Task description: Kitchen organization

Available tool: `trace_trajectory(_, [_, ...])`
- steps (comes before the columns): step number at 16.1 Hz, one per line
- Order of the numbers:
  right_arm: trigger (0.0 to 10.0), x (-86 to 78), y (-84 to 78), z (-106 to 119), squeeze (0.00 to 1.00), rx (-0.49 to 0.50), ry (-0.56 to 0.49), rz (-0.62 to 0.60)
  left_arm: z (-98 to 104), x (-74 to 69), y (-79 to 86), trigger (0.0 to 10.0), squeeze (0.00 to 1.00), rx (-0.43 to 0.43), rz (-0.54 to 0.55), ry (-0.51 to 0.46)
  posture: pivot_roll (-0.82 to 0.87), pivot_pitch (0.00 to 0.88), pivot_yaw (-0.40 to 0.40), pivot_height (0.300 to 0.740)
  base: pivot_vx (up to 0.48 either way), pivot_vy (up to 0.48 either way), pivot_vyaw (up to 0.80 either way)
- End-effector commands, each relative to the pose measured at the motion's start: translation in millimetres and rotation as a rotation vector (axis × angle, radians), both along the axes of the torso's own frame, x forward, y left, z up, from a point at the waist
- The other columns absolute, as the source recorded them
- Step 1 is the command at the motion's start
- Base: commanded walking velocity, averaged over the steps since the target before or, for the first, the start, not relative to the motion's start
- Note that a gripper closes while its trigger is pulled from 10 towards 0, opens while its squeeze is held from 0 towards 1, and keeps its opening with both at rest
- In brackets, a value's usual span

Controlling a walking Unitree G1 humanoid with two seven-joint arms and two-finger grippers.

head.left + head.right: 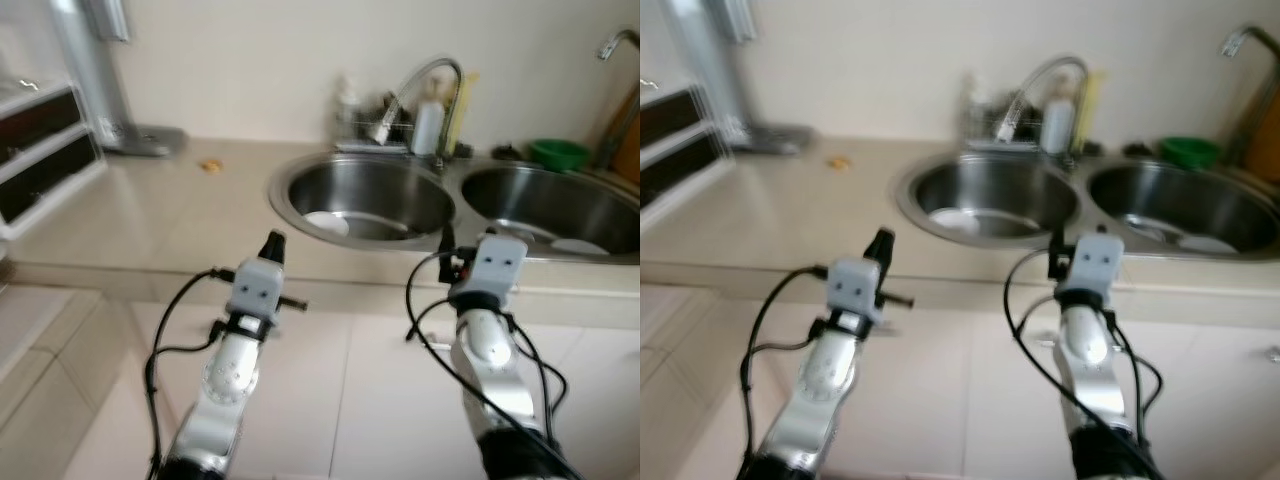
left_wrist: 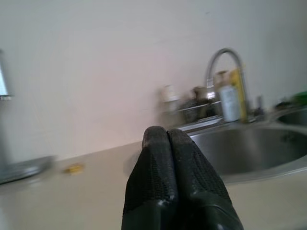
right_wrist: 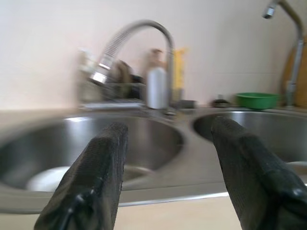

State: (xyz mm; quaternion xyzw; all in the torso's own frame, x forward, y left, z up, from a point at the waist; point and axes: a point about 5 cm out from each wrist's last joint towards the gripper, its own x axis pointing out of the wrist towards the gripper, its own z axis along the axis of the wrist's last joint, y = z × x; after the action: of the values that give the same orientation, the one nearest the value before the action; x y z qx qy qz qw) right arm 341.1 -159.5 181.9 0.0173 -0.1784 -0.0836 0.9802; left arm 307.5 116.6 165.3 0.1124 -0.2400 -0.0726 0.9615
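The counter [image 1: 150,215] runs wide and pale ahead of the robot, with a double sink set into it: the left basin [image 1: 365,195] holds a white dish [image 1: 327,222] near its front wall, and the right basin [image 1: 550,205] holds another pale dish [image 1: 578,245]. A curved tap [image 1: 430,85] rises behind the left basin among bottles, and a green bowl [image 1: 558,153] sits at the back by the right basin. A small yellow scrap [image 1: 210,165] lies on the counter well to the left of the sinks.

The right end effector [image 3: 168,143] hangs before the counter edge, fingers spread, aimed at the strip between the two basins. The left end effector [image 2: 168,139] has its fingers pressed together and points toward the counter left of the sink.

The views are blurred, so the robot is probably on the move; it would do best to settle close to the counter edge first, then lower the spread right fingers over a dish's rim rather than its flat face.
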Motion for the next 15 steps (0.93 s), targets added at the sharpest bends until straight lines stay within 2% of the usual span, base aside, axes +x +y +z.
trace_trajectory(1, [10.0, 0.7, 2.6, 4.0, 0.0, -0.005, -0.005, 0.017, 3.7, 0.0, -3.5, 10.0, 0.0, -0.002, -0.009, -0.018, 0.03, 0.0, -0.006, 0.74, 0.0, 0.0, -0.8])
trace_trajectory(15, [10.0, -3.1, -3.8, -3.7, 0.0, -0.008, 0.028, -0.021, -0.6, 0.6, -5.6, 10.0, 0.0, 0.028, -0.005, -0.002, 0.02, 0.0, -0.006, 0.74, 0.0, 0.0, -0.8])
